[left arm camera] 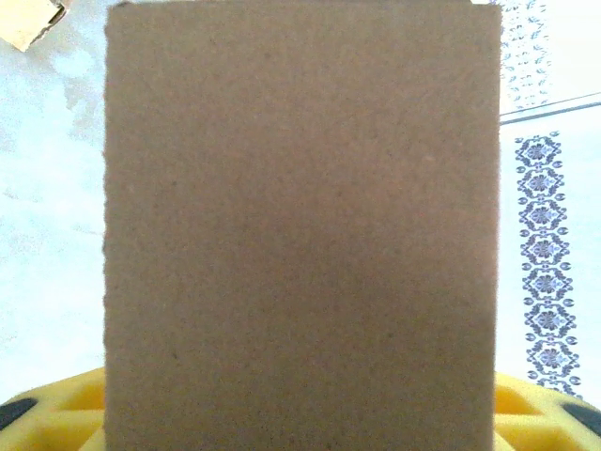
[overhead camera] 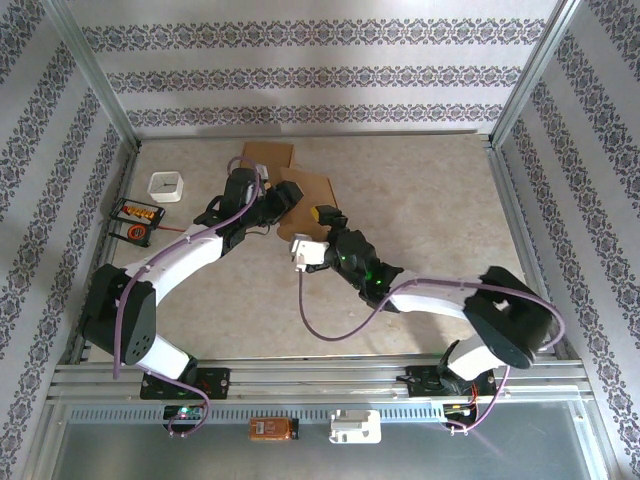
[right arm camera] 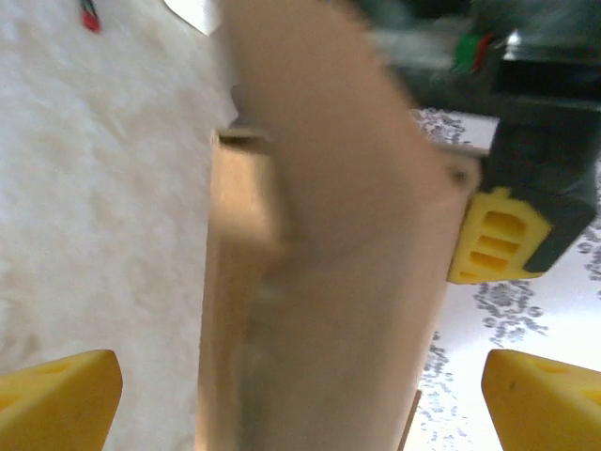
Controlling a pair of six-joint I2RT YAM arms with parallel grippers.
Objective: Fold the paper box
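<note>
Beige worktop (overhead camera: 420,200), patterned walls. Paper box (overhead camera: 305,195) sits mid-worktop, one panel raised. Left claw (left arm camera: 300,418) looks clamped on it, right claw (right arm camera: 300,390) spread wide around it. Folding underway, I'd judge, with no closed box yet.

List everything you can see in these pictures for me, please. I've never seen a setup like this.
paper box: one, brown cardboard, middle of the table, partly raised
cardboard sheet: one, brown, flat just beyond the box; I cannot tell whether it is joined to it
tub: one, white, left side of the table
holder: one, black with orange contents, table's left edge
device: one, orange, front rail
block: one, white, front rail, right of the device
table: one, beige
left hand: one, black with yellow fingers, closed on the box
right hand: one, same colours, open, fingers either side of the box, apart from it
</note>
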